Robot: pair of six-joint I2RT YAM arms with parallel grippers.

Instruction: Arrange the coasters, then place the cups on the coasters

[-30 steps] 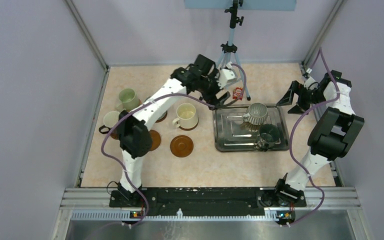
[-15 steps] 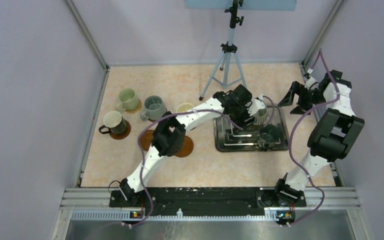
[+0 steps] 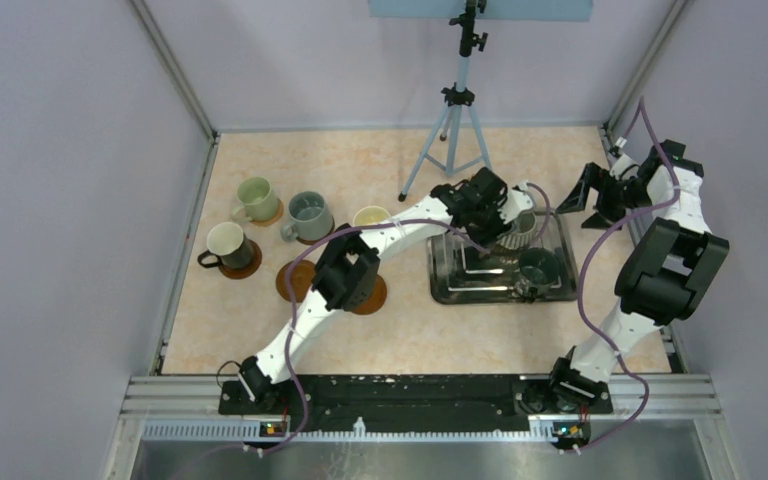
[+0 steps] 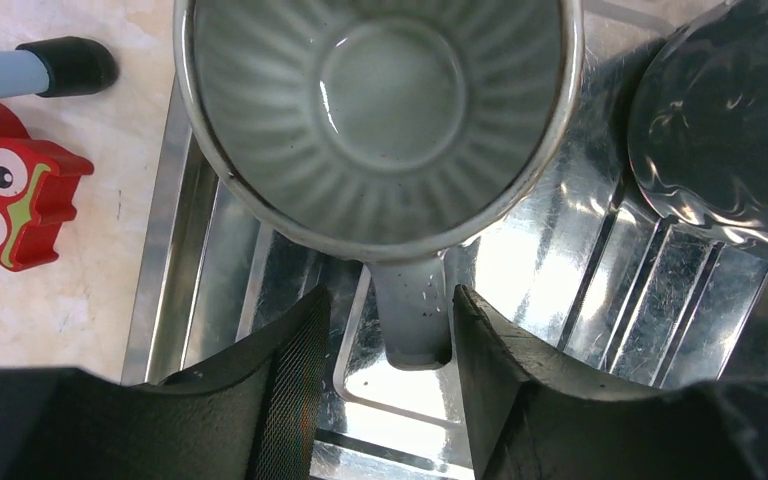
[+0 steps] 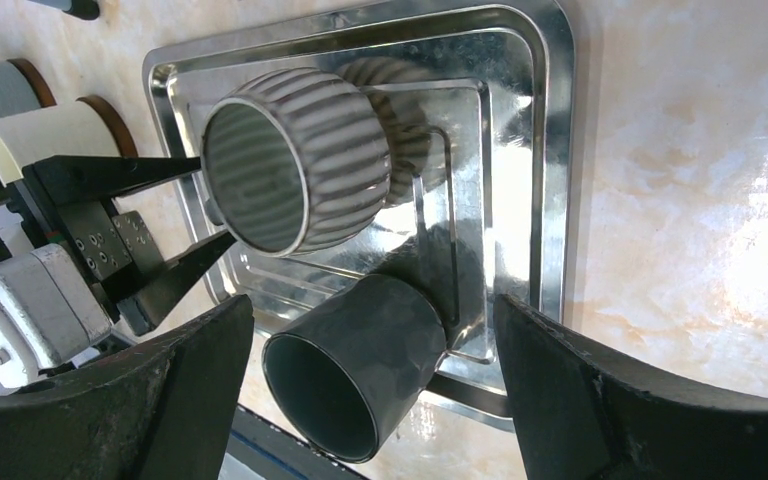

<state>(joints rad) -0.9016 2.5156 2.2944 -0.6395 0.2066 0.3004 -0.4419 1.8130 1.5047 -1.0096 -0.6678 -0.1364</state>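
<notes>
The ribbed grey cup (image 4: 380,110) stands upright on the steel tray (image 3: 450,285), its handle (image 4: 415,320) between my left gripper's (image 4: 388,300) fingers. The right finger is against the handle and a gap remains at the left one. The dark teal-grey cup (image 5: 360,360) stands beside it on the tray. My right gripper (image 5: 372,300) hangs open in the air off the tray's far right (image 3: 585,205), holding nothing. Pale green (image 3: 257,197), grey-blue (image 3: 308,213), white (image 3: 227,243) and cream (image 3: 370,216) cups sit on coasters at the left. Two bare coasters (image 3: 285,281) (image 3: 375,298) lie partly under my left arm.
A tripod (image 3: 455,110) stands at the back centre, one foot (image 4: 70,65) just beyond the tray's corner. A red owl toy (image 4: 5,200) lies on the table beside the tray. Walls close off the table at the left, back and right.
My left arm swung from the back centre over to the tray and came down at the ribbed grey cup. Its jaws narrowed around the handle. The right arm has not moved.
</notes>
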